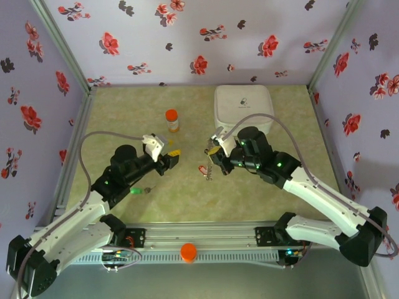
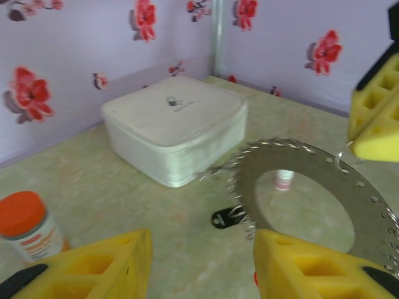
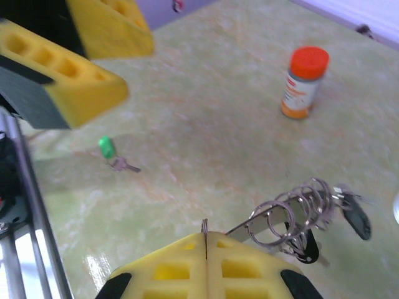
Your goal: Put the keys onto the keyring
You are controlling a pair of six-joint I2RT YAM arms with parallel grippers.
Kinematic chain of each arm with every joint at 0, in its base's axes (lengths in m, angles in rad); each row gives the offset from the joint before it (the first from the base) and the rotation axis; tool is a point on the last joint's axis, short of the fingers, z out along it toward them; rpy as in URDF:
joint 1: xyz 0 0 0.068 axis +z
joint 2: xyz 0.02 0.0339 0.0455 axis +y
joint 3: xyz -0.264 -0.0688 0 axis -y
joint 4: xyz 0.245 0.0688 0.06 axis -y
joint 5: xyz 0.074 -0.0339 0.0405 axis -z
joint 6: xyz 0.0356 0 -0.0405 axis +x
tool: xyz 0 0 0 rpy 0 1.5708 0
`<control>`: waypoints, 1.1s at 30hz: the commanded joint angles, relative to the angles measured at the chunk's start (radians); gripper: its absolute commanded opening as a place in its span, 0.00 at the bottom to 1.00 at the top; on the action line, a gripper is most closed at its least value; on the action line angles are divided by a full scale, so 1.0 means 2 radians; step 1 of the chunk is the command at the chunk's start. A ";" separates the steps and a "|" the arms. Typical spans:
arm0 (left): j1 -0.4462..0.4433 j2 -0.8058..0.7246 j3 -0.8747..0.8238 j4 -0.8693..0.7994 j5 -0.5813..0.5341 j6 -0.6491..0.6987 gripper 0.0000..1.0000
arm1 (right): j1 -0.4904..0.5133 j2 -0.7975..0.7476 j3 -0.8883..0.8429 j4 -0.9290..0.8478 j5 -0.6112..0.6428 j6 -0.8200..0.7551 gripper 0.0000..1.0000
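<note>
While right gripper (image 3: 206, 243) clamps keyring (image 3: 293, 212) with black key (image 3: 356, 218) seemingly threaded, green key (image 1: 136, 190) lies loose at ring's 8 o'clock; left gripper (image 2: 202, 261) open, empty.

The walls (image 1: 187, 43) are lilac, scattered with red and black flowers. The table (image 1: 187, 199) is pale green and marbled. At upper centre, the bottle (image 1: 172, 121) is orange with a red-orange cap, and the case (image 1: 244, 109) is white. The keyring (image 2: 293, 156) is silver-grey. 1 key (image 1: 136, 190) has a green head. The left gripper (image 2: 202, 261) and right gripper (image 3: 206, 243) have yellow fingers.
</note>
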 commanded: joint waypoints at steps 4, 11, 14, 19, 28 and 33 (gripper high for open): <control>0.006 0.004 -0.030 0.074 0.122 -0.061 0.46 | -0.003 -0.015 -0.002 0.056 -0.099 -0.050 0.00; 0.003 0.005 -0.082 0.200 0.220 -0.100 0.44 | -0.004 -0.019 -0.008 0.074 -0.149 -0.080 0.00; -0.003 0.015 -0.084 0.223 0.239 -0.098 0.43 | -0.003 -0.019 -0.008 0.078 -0.173 -0.083 0.00; -0.011 0.033 -0.080 0.234 0.251 -0.082 0.42 | -0.001 -0.014 -0.002 0.071 -0.194 -0.096 0.00; -0.020 0.054 -0.075 0.257 0.262 -0.086 0.34 | 0.010 0.004 0.014 0.051 -0.191 -0.114 0.00; -0.022 0.055 -0.070 0.251 0.263 -0.086 0.29 | 0.022 0.012 0.020 0.043 -0.187 -0.124 0.00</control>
